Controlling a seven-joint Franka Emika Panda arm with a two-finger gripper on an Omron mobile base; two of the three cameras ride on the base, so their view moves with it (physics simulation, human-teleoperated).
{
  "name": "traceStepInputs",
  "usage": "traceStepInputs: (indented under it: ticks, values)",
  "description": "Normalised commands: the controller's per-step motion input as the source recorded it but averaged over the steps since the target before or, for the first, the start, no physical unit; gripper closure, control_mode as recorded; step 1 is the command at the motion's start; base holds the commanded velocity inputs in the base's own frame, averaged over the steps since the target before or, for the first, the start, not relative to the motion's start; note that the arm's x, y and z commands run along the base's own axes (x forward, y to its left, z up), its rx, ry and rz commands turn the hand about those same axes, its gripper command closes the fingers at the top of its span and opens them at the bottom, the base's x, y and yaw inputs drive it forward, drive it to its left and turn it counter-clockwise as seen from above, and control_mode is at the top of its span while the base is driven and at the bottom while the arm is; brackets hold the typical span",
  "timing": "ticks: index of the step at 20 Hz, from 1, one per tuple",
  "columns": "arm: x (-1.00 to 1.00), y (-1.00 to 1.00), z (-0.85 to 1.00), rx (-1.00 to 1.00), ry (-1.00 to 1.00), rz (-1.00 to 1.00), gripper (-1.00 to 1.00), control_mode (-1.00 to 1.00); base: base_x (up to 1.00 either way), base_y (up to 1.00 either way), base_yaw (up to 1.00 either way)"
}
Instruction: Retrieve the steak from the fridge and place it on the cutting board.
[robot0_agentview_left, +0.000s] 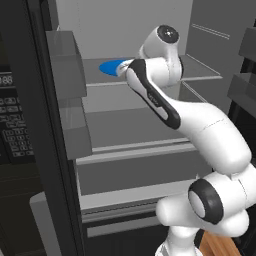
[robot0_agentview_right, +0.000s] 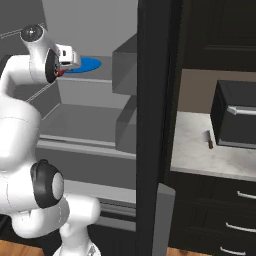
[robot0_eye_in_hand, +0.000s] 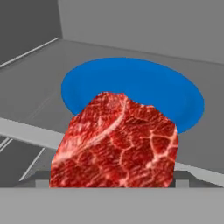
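Closest to me in the hand view is the steak (robot0_eye_in_hand: 116, 142), a marbled red slab standing up right in front of my lens and hiding my fingertips; it sits where my pincer (robot0_eye_in_hand: 113, 181) closes, so I read my fingers as clamped on it, though the pads themselves are covered by the meat. Just behind the steak lies the round blue plate (robot0_eye_in_hand: 175, 94), flat on a grey shelf (robot0_eye_in_hand: 35, 83) of the fridge (robot0_agentview_left: 135, 20), and the steak is lifted in front of the plate's near edge rather than lying on it. From the left base view my white arm (robot0_agentview_left: 200, 125) reaches up and into the fridge, and a sliver of the blue plate shows just past my wrist. In the right base view a small bit of red peeks beside my hand, next to the plate. The fridge's translucent door bins (robot0_agentview_left: 67, 65) hang to the left. Farther off, to the right of the fridge, a pale counter (robot0_agentview_right: 192, 150) carries a black toaster oven (robot0_agentview_right: 235, 115).
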Motion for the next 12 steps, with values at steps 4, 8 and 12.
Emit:
traceStepInputs:
  ticks: [4,8,12]
  values:
    - [-0.77,-0.08,0.65,0.12,0.00,0.00,1.00,-1.00,0.00,0.00,0.00]
    - [-0.80,0.00,0.64,0.11,0.00,0.00,1.00,-1.00,0.00,0.00,0.00]
    - [-0.77,0.00,0.16,0.03,0.00,0.00,1.00,-1.00,0.00,0.00,0.00]
